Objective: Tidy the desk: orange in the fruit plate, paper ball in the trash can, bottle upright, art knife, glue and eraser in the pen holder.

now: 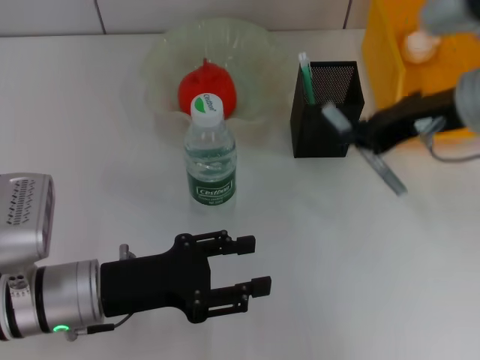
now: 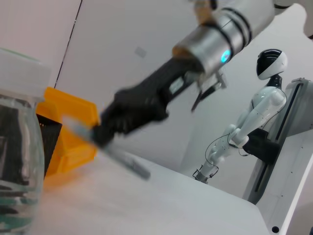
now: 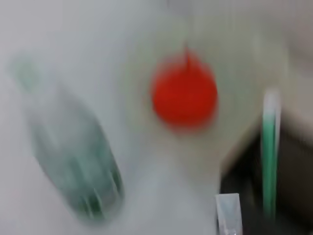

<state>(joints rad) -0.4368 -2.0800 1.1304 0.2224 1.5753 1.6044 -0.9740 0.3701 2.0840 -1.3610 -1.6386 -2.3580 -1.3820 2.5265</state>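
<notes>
The orange (image 1: pixel 206 88) lies in the translucent fruit plate (image 1: pixel 161 71). In front of the plate the bottle (image 1: pixel 211 161) stands upright. My right gripper (image 1: pixel 358 137) is shut on the grey art knife (image 1: pixel 384 171), held slanted beside the black mesh pen holder (image 1: pixel 324 112), on its right. A green-and-white stick (image 1: pixel 305 75) stands in the holder. The paper ball (image 1: pixel 420 45) sits in the yellow trash can (image 1: pixel 390 56). My left gripper (image 1: pixel 259 264) hovers open near the table's front, below the bottle. The left wrist view shows the knife (image 2: pixel 122 159) in the right gripper (image 2: pixel 105 128). No eraser shows.
The trash can stands close behind the right arm. A white humanoid robot (image 2: pixel 254 117) stands far behind the table. In the right wrist view, the bottle (image 3: pixel 73 161), orange (image 3: pixel 184 93) and pen holder (image 3: pixel 288 186) appear smeared.
</notes>
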